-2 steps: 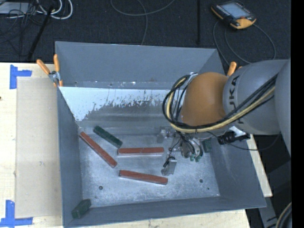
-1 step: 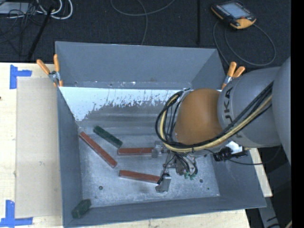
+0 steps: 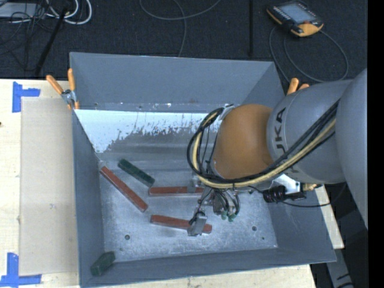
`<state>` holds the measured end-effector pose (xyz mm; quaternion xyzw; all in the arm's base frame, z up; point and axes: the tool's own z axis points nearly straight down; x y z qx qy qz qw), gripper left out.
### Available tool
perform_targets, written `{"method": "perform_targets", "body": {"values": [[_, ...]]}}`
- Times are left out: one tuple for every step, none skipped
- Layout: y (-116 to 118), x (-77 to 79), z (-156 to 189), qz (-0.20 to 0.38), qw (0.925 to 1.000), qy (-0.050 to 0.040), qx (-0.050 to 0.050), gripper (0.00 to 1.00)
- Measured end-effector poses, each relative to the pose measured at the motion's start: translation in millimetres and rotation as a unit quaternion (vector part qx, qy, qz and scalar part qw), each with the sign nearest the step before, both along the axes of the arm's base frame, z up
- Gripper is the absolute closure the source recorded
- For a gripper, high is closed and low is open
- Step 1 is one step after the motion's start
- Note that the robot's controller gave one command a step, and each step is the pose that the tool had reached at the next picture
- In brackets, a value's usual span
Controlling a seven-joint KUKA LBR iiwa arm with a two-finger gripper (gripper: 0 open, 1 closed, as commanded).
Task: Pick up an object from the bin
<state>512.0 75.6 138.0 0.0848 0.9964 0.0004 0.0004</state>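
**A:** Where's the claw (image 3: pixel 198 225)?

**B:** Low in the bin (image 3: pixel 168 83), sitting on the right-hand end of a flat brown bar (image 3: pixel 171 221). The bar's tip pokes out just past the claw on the view's right.

**A:** Wide or narrow?

**B:** Can't tell, wrist + cables hide it. Not calling it a grip either.

**A:** Which way does the bar run from the claw?

**B:** Long axis approx. left–right in the view, slight tilt. Nearly all its length goes to view-left of the claw, so the claw's at the end, not the middle.

**A:** Does that matter?

**B:** Prob. yes, imo. With an end grab the bar could swing or droop on the lift, and a hold nearer the middle would be safer.

**A:** Neighbours?

**B:** A second brown bar (image 3: pixel 171 191) lies just up-view of the claw, approx. parallel to the first and apart from it. A longer brown bar (image 3: pixel 123 188) lies diagonal, further view-left of the claw, w/ a dark green block (image 3: pixel 135 172) beside it. A small green block (image 3: pixel 102 263) sits well down-left of the claw, in the corner.
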Motion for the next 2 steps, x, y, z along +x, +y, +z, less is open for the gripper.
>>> {"method": "perform_targets", "body": {"values": [[22, -16.6, -59, 0.055, 0.9985, 0.0000, 0.000, 0.00], [22, -22.0, -78, -0.055, 0.9985, 0.0024, 0.002, 1.00]]}}
